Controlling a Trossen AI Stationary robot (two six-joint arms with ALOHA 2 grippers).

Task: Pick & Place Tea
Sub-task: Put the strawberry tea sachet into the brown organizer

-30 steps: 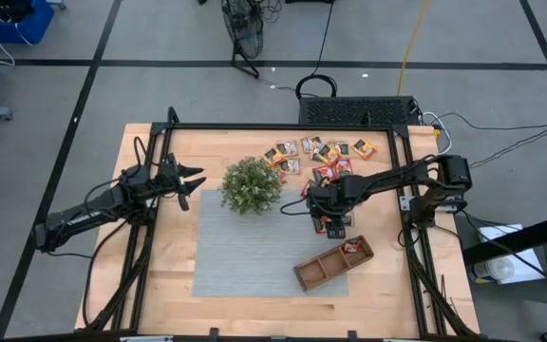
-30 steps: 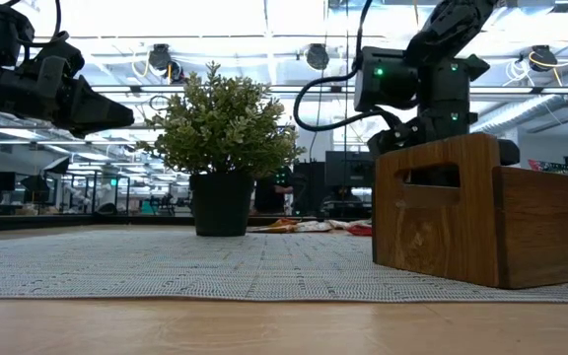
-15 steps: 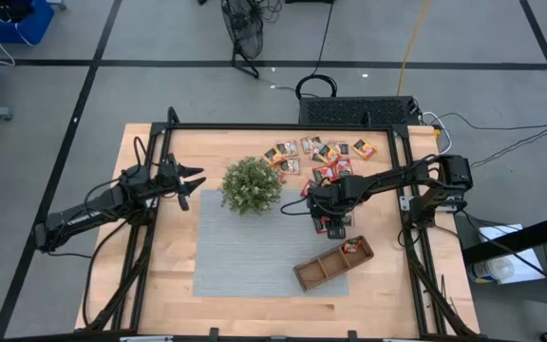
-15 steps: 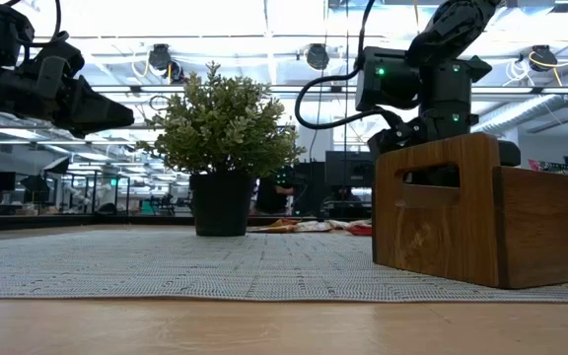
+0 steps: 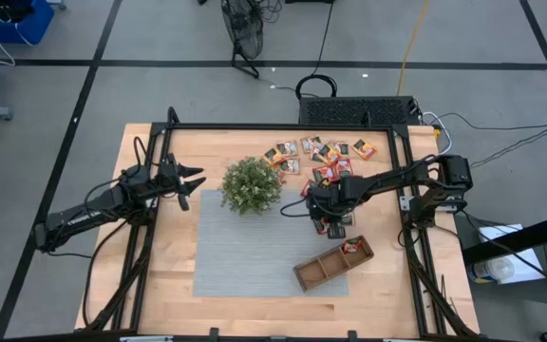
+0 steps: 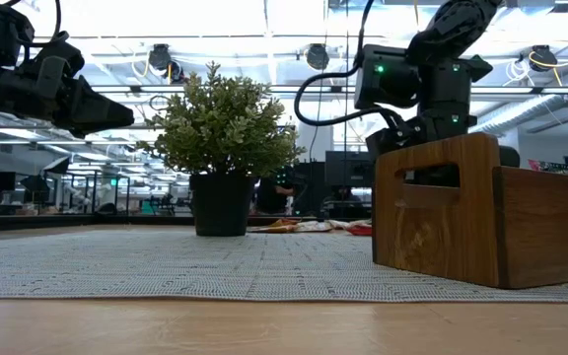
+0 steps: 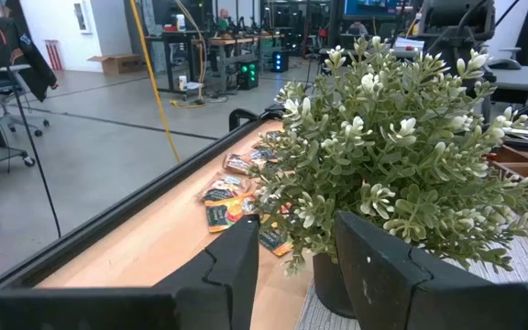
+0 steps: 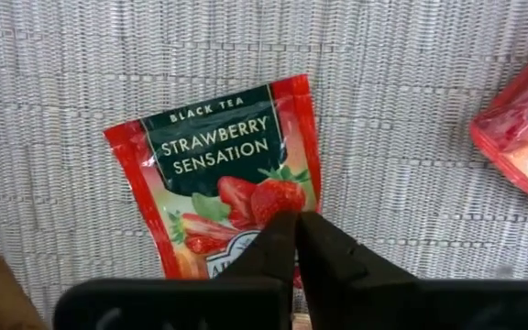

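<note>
Right gripper [image 8: 296, 240] pinched shut on red sachet [image 8: 218, 174] at mat edge [image 5: 254, 249], tray [image 5: 333, 262] at five o'clock, sachet label legible only from wrist, left gripper [image 5: 194, 180] part open beside plant [image 5: 251, 184].

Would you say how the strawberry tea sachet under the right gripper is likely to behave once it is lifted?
The red sachet looks thin and flat, so probably very light and floppy, apt to droop from the right gripper, whose fingers meet at one edge. Its glossy wrapper may slip. On the woven mat it would likely slide rather than roll.
</note>
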